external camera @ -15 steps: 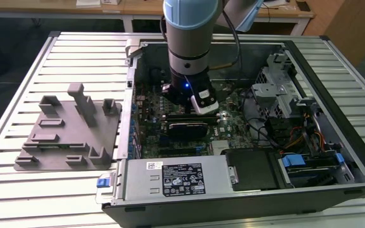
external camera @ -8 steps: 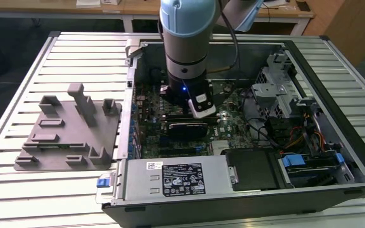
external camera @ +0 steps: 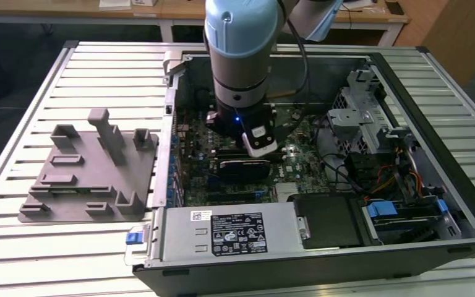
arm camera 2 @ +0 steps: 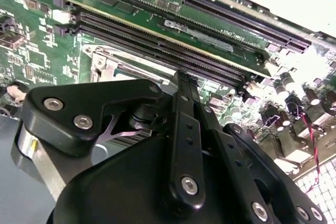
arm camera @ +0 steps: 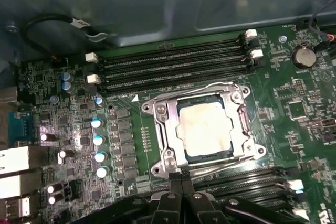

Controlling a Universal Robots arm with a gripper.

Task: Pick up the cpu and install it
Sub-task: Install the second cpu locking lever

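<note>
The cpu (arm camera: 205,128), a flat square chip with a pale, silvery-tan metal top, lies seated flat in the metal-framed socket (arm camera: 164,132) on the green motherboard (arm camera: 294,108), just ahead of and below the black gripper (arm camera: 181,179). Being square, it has no long axis; its edges run parallel to the black memory slots (arm camera: 173,64) beyond it. The gripper's fingers are pressed together, holding nothing.

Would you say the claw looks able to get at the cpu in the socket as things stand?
Probably yes. In the first wrist view the cpu lies face-up in the socket frame, nothing covering its top, and the claw sits just beside that frame. The memory slots lie on the far side.
</note>
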